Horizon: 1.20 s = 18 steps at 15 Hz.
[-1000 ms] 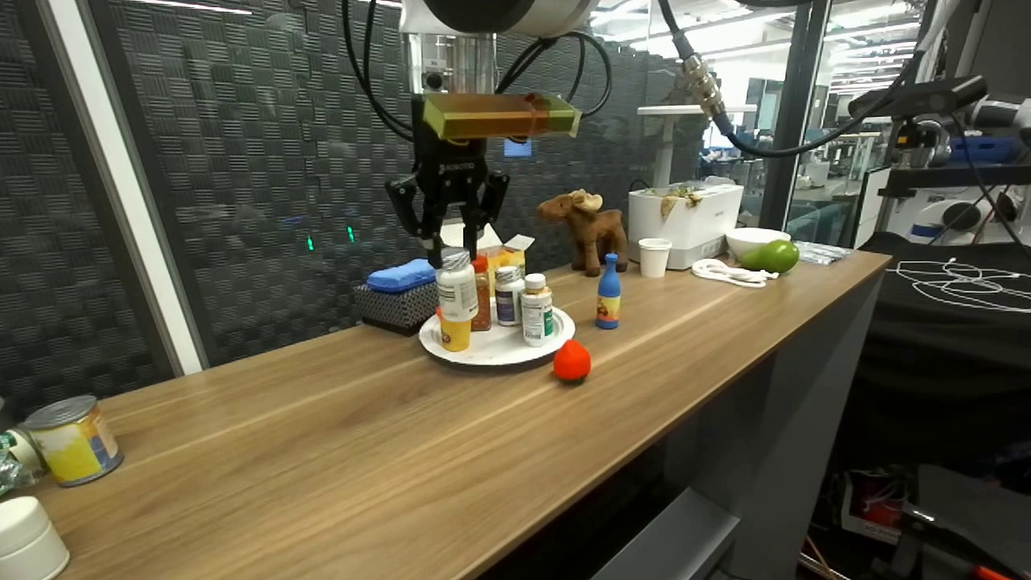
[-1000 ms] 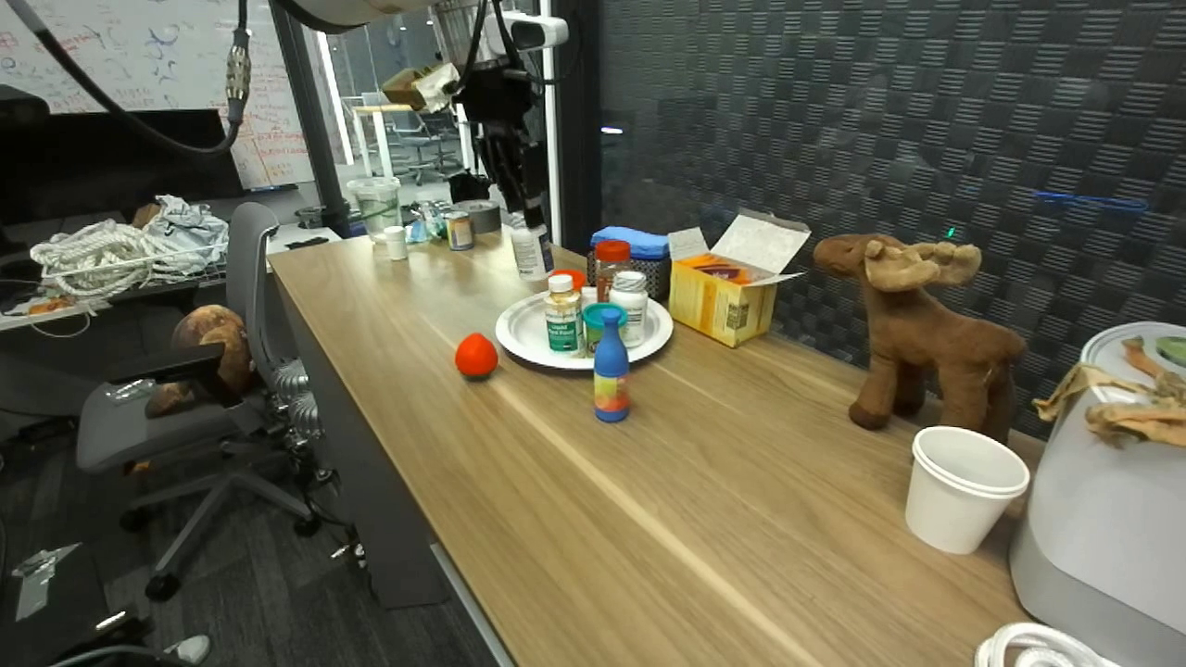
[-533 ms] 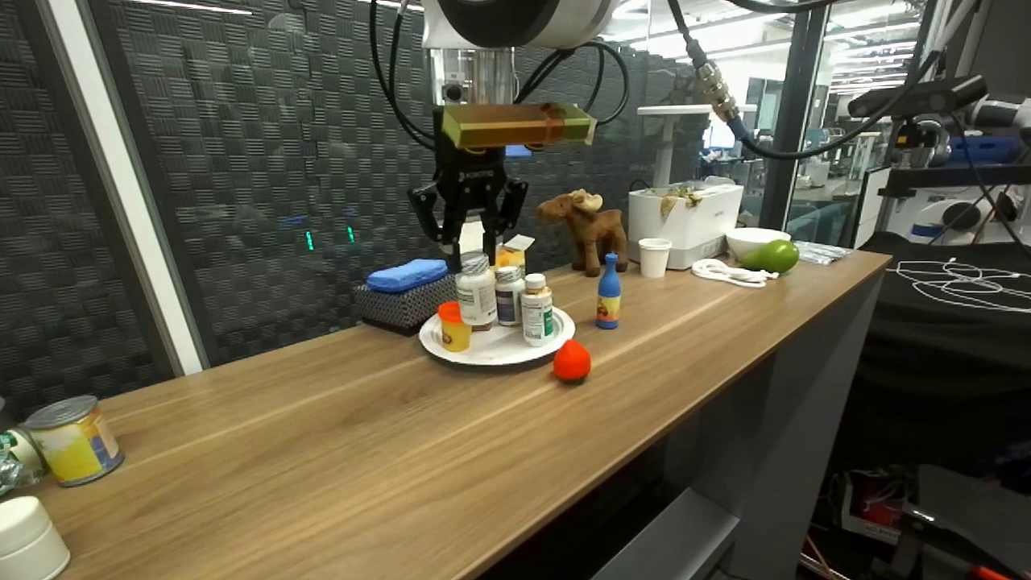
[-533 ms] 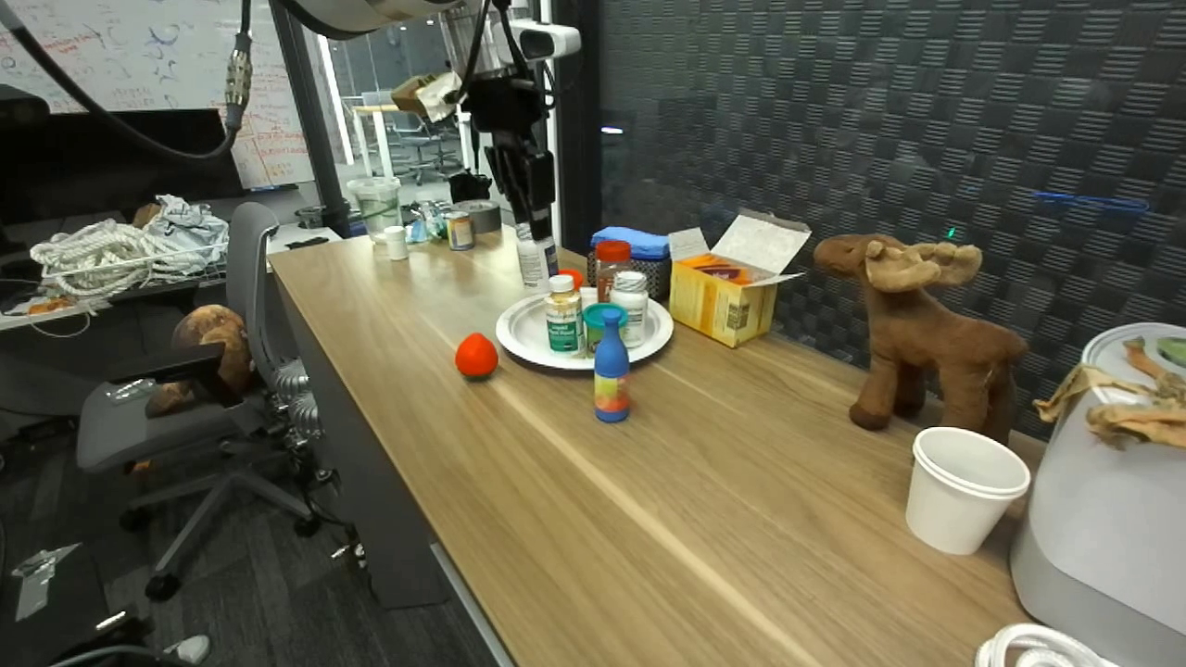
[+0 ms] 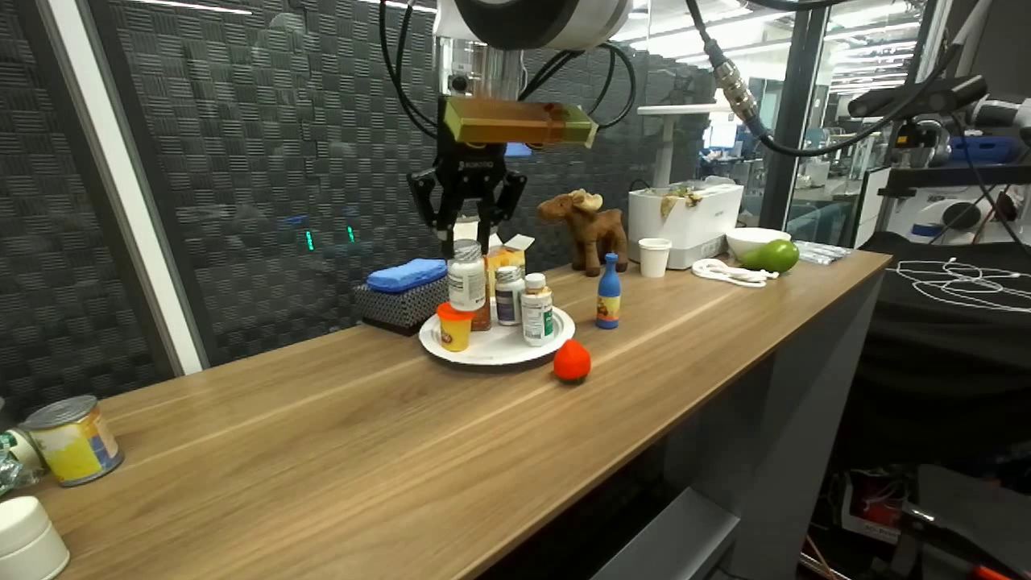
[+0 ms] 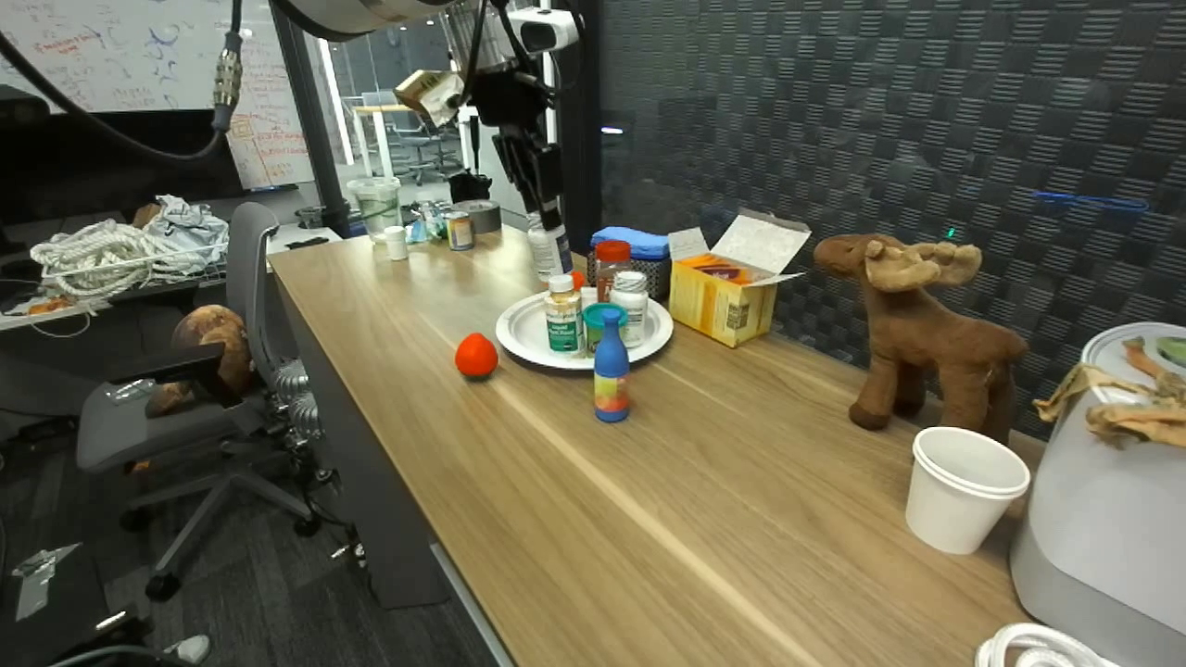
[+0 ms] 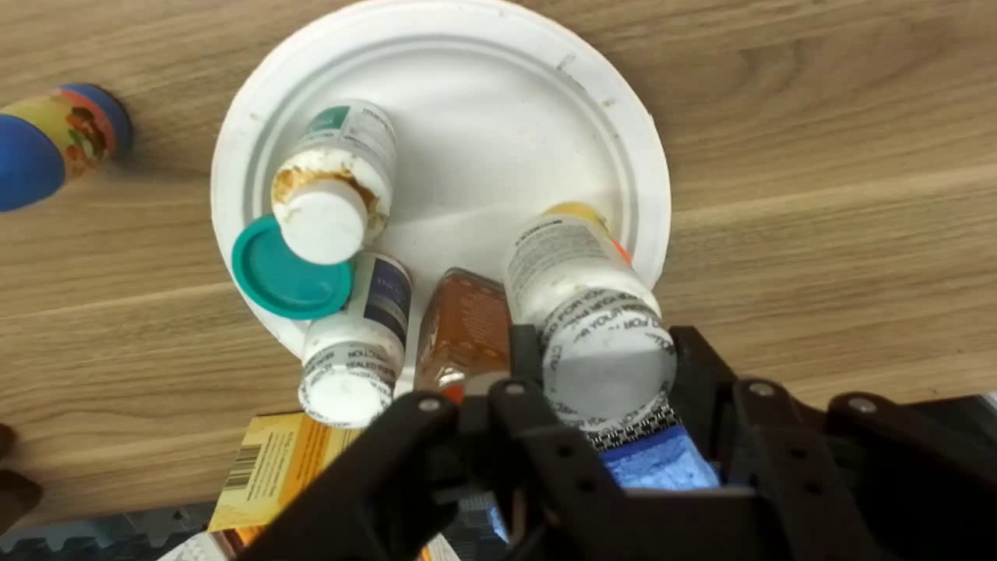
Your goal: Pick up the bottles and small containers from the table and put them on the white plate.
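My gripper (image 7: 609, 351) is shut on a white bottle (image 7: 557, 261) by its printed cap, one finger on each side. In both exterior views this bottle (image 5: 467, 286) hangs slightly tilted, near the yellow container with an orange lid (image 5: 455, 330). The white plate (image 7: 491, 148) holds that container, a green-labelled white bottle (image 7: 350, 148), a dark-labelled white bottle (image 7: 358, 335), a teal-lidded container (image 6: 602, 324) and a red-capped brown bottle (image 7: 471, 319). Beside the plate a blue bottle (image 6: 611, 375) and a small red round object (image 6: 476, 357) stand on the table.
Behind the plate are a yellow open box (image 6: 727, 292) and a patterned box (image 5: 403, 302) topped by a blue sponge (image 5: 407, 275). A brown toy moose (image 5: 592, 229) and a paper cup (image 5: 654, 258) stand farther along. A can (image 5: 72, 443) and a white jar (image 5: 31, 536) sit at the other end.
With the bottle in its grip, my gripper has shifted toward the plate's middle, dipped lower behind the yellow container, then risen a little. The things on the plate have not moved.
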Available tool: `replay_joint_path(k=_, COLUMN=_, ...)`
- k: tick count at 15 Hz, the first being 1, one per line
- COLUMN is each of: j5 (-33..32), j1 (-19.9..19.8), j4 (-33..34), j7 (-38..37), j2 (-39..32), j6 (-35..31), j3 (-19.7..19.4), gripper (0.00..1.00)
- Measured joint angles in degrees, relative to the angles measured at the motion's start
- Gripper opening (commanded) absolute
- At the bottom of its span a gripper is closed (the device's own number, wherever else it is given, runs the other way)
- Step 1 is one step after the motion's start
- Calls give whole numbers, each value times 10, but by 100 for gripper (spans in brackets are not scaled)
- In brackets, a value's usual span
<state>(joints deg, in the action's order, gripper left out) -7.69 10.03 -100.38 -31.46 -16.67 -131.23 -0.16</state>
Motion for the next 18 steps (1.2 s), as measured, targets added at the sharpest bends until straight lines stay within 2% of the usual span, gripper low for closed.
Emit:
replay_joint_path(k=6, j5=-14, j1=-1, j4=-10, j7=-31, j2=12, j6=-54, j3=-9, gripper=20)
replay_joint_path(k=10, j5=-46, j1=-1, j4=-24, j7=-59, j2=22, j6=-55, j3=-15, gripper=20)
replay_joint_path(k=18, j5=-50, j1=-1, j4=-61, j7=-66, j2=48, j6=-52, j3=-13, gripper=20)
